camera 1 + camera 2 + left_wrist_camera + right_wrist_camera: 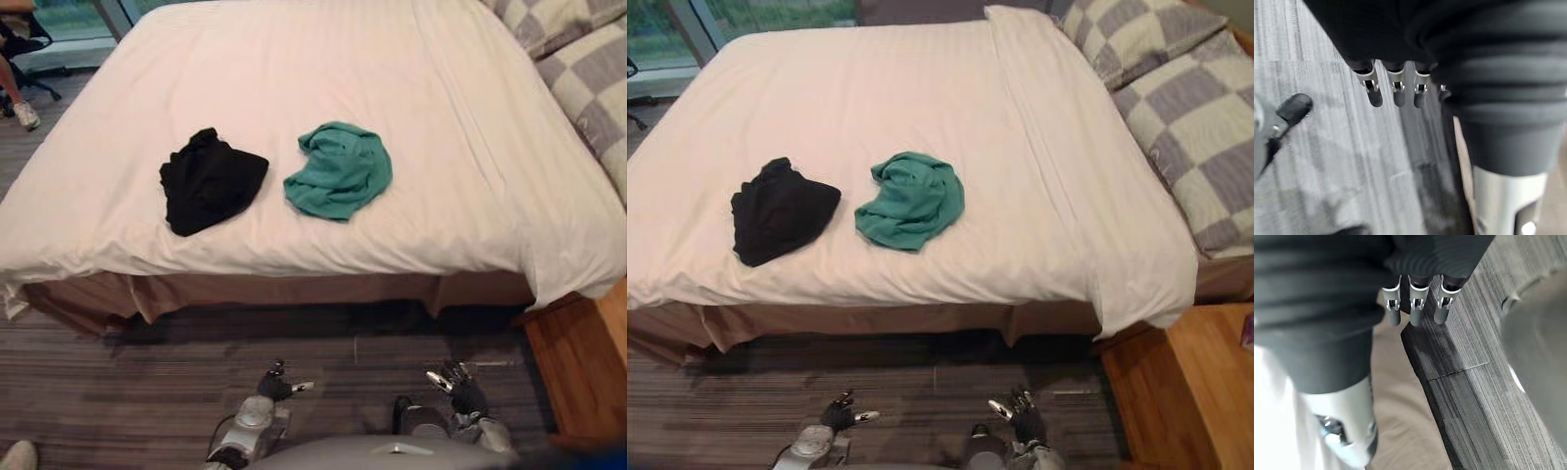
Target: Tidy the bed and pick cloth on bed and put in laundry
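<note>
Cloth to be collected lies in two crumpled heaps on the bed (284, 291): a black piece (211, 181) toward the robot's left and a green piece (340, 169) near it on the right. They are apart, not touching, and both sit close to the front edge of the white cover (460, 147). Neither is lifted, so the picking up and the carrying to the laundry are all left to do. The cover looks mostly smooth, with checked pillows (1190, 108) at the head on the robot's right, so I judge little tidying is needed beyond clearing the two pieces. The left hand (276, 385) hangs low over the grey floor (147, 392) in front of the bed, with fingers relaxed and nearly straight and the thumb apart, holding nothing. The right hand (458, 390) hangs likewise, its fingers loosely extended, empty and touching nothing. Both hands are well short of the cloth, so the task reads as barely begun.
</note>
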Motion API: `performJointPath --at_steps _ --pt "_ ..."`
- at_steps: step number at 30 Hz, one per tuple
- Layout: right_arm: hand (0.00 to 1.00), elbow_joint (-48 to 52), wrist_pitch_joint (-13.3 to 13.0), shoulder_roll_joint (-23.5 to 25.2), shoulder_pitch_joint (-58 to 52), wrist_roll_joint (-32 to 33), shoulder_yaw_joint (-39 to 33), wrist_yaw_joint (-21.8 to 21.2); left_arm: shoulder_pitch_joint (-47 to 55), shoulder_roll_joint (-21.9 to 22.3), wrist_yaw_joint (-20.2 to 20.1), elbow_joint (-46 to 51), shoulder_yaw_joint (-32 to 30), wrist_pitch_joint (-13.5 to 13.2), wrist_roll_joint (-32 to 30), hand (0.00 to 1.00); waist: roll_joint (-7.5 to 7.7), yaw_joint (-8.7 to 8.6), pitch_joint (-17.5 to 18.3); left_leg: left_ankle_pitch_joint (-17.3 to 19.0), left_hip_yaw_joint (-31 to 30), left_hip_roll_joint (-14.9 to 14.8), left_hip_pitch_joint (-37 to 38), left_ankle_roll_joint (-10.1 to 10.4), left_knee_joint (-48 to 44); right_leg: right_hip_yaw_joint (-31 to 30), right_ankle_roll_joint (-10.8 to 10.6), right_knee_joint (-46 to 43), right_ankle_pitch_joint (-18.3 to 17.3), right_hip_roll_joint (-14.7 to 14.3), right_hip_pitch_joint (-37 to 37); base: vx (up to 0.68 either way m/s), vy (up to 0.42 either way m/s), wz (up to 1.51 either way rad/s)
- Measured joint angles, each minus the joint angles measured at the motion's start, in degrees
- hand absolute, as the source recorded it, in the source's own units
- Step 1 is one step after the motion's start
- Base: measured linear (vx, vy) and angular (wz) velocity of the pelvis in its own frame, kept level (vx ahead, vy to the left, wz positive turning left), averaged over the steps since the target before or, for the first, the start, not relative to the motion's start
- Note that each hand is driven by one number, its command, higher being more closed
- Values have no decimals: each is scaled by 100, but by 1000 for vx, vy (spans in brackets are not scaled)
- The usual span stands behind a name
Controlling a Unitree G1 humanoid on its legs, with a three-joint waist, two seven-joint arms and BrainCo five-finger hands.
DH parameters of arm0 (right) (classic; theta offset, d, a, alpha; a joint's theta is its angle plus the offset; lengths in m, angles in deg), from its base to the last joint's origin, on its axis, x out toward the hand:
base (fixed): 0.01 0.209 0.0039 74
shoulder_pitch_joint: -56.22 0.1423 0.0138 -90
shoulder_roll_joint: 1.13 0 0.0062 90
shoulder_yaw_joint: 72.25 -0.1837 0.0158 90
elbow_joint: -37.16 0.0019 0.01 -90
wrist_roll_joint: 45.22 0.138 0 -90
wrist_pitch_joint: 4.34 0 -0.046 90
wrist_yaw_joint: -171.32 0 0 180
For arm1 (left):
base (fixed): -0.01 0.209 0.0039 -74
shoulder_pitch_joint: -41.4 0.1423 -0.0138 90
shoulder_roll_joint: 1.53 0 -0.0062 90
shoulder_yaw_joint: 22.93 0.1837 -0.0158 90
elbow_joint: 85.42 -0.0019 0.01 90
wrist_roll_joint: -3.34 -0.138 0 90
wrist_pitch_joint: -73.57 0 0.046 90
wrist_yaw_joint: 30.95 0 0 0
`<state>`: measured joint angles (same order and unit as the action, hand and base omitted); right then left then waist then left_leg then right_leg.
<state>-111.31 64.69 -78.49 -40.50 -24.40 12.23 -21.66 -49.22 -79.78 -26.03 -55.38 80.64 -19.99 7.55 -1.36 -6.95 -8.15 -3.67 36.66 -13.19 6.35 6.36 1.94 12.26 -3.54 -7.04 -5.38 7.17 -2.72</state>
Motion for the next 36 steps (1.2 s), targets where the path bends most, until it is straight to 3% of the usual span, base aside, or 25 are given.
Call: performJointPath --at_steps 4,7,9,11,13,17,19,20,22,23,25,28,29,30,31,32,33,35,36 --pt "0 0 -61 31 25 -19 376 -36 -59 21 32 4 -35 9 -52 0 150 43 -31 -20 200 79 189 -66 -34 -189 30 121 84 -41 109 9 -5 -30" --pt "0 55 -21 80 10 33 395 -12 61 96 37 18 -303 -101 -59 0 210 35 -24 128 423 18 231 116 -611 -346 3 134 117 80 207 -4 54 -30" --pt "0 136 80 98 -16 11 397 64 138 123 40 65 -512 -200 -40 0 230 52 -41 354 476 -216 10 97 -1534 -389 9 130 77 161 286 -16 47 -18" --pt "0 208 193 48 -39 -43 416 245 315 153 9 271 -748 -384 -35 0 93 79 -77 526 338 -826 -443 -71 -3108 -389 -8 116 -94 143 377 -76 44 -17" --pt "0 367 210 -22 -141 -91 408 336 395 213 -82 293 -762 -530 -42 0 -27 94 -73 504 347 -1028 -546 -102 -3439 -378 -13 227 -60 133 531 14 95 -1" --pt "0 329 321 -134 -50 -438 495 363 387 224 -217 294 -752 -695 -24 0 -117 100 16 444 359 -501 -142 -101 -2132 -538 -62 685 197 129 512 63 21 -9" --pt "0 138 429 -180 94 -541 619 358 390 180 -255 286 -745 -702 -23 0 -11 150 -52 256 329 -604 -274 102 -2480 -657 -9 1034 333 88 643 64 -8 -30" --pt "0 83 440 -104 155 -546 619 353 389 132 -259 292 -745 -717 -25 0 107 145 -127 -26 272 -808 -502 39 -3138 -695 22 1007 336 187 720 93 -6 -21" --pt "0 -12 433 -153 186 -549 586 330 344 174 -270 262 -629 -731 -43 0 191 93 -142 362 240 -860 -659 96 -2966 -789 51 833 201 362 711 120 47 -18" --pt "0 -67 429 -206 197 -548 521 325 319 191 -303 222 -504 -731 -52 0 163 68 -137 466 219 -844 -622 72 -2633 -899 38 691 95 434 687 120 117 -47" --pt "0 -172 425 -237 234 -541 387 318 343 184 -314 141 -390 -816 -26 0 125 67 -132 487 99 -765 -613 68 -2076 -1144 -83 288 -135 596 567 100 150 -55" --pt "0 -261 418 -234 257 -543 144 314 289 131 -299 5 -196 -824 209 0 40 13 -117 475 -498 -626 -714 77 -1491 -1301 -457 -249 -400 789 446 180 307 -45" --pt "0 -266 413 -253 250 -545 16 318 288 133 -329 6 -86 -804 207 0 -78 5 -94 441 -746 -517 -727 41 -1221 -1318 -639 -325 -463 813 459 211 424 -34" --pt "0 -281 392 -277 252 -567 -124 338 270 139 -361 2 34 -789 180 0 -226 16 -100 264 -1061 -403 -746 200 -1081 -1326 -855 -291 -484 845 538 228 505 -30" --pt "0 -386 401 -149 265 -657 -114 366 228 43 -371 -64 39 -773 168 0 29 23 -64 503 -1039 -138 -732 199 -1254 -1287 -1038 -252 -400 1151 654 146 326 -3" --pt "0 -375 375 -129 219 -670 -153 375 193 35 -370 -83 84 -746 95 0 83 -26 -45 626 -1066 -13 -730 265 -1245 -1169 -1040 -258 -226 1267 667 111 278 15" --pt "0 -372 350 -60 216 -692 -178 422 157 -35 -360 -131 193 -694 78 0 155 -26 -20 739 -1062 154 -723 186 -1234 -1055 -1000 -362 68 1422 599 148 361 22" --pt "0 -309 292 -56 270 -694 -180 477 18 -57 -387 -197 439 -661 82 0 -2 49 -102 765 -990 392 -515 -109 -1038 -667 -201 -1299 669 1601 29 180 444 7" --pt "0 -309 278 -94 305 -700 -153 482 34 -53 -411 -196 443 -660 81 0 2 49 -101 782 -964 432 -434 -176 -968 -550 -149 -1624 577 1589 -107 192 351 6"
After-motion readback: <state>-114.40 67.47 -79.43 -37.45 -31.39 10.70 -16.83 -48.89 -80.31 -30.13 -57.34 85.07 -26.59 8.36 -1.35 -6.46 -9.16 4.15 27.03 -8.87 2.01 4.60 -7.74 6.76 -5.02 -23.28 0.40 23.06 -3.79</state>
